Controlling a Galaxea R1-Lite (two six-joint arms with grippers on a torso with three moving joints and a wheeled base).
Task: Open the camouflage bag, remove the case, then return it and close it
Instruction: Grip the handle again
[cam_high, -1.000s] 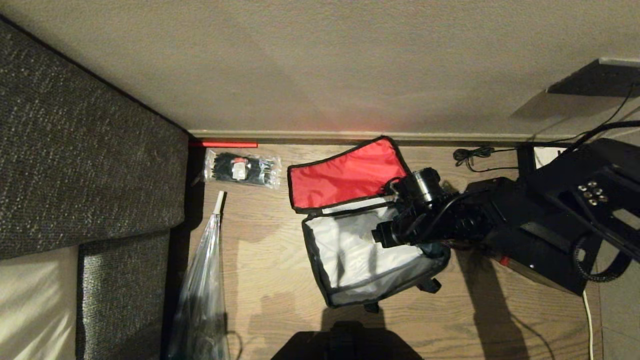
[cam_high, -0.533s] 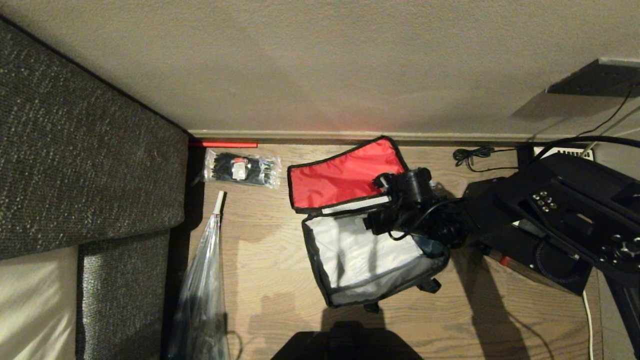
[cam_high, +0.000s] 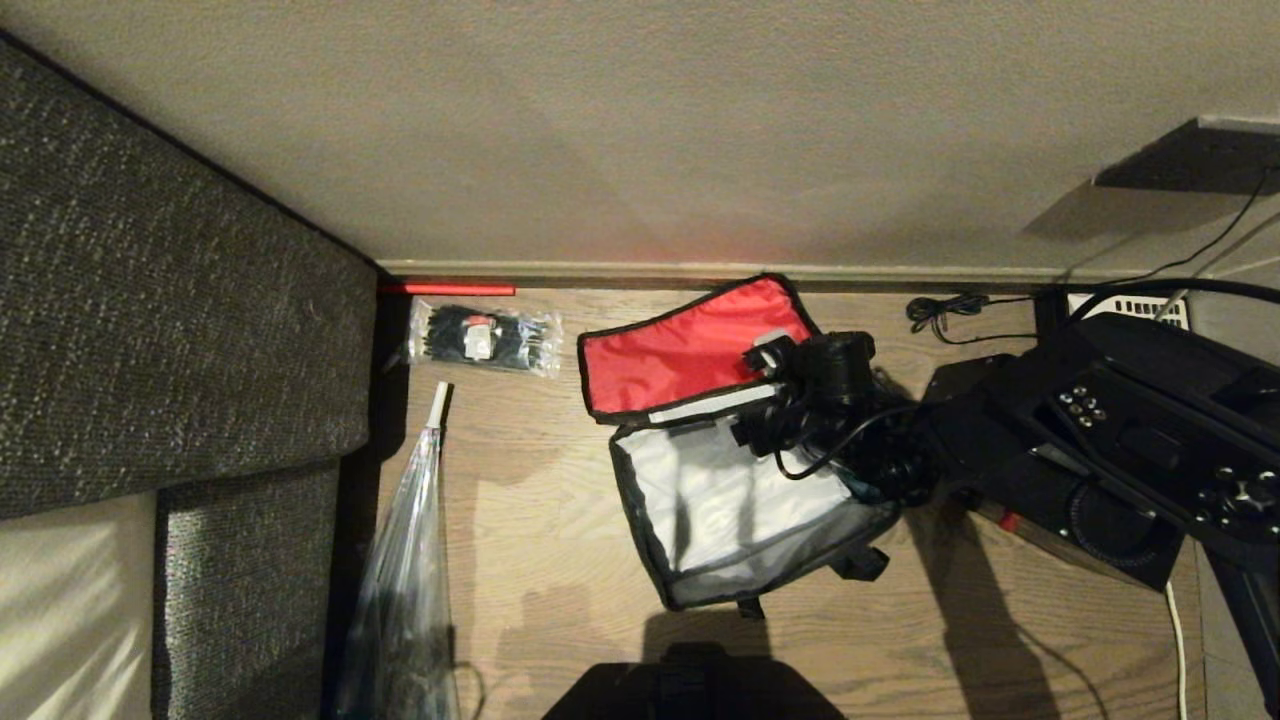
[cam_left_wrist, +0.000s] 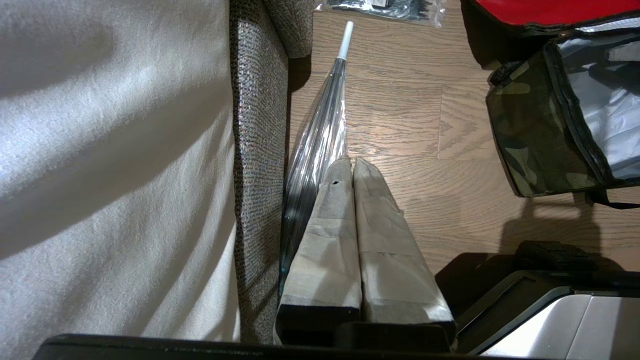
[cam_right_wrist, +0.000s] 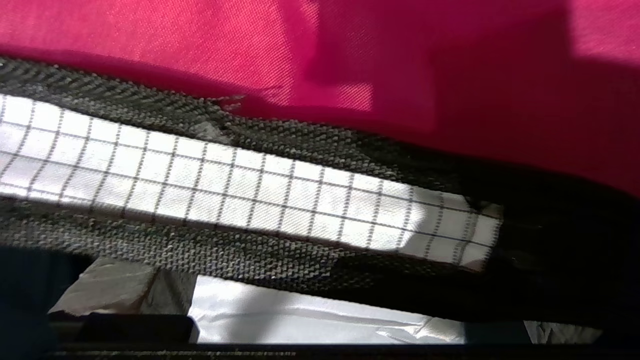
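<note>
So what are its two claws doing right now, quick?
Left gripper: shut, empty, parked beside the grey woven sofa.
Right gripper: open, empty, at the back rim of the open camouflage bag with red-lined lid.

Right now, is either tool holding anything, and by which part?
Nothing held. The right tool hovers open at the red-lined lid's hinge on the soft camouflage bag; the left tool is shut and empty.
</note>
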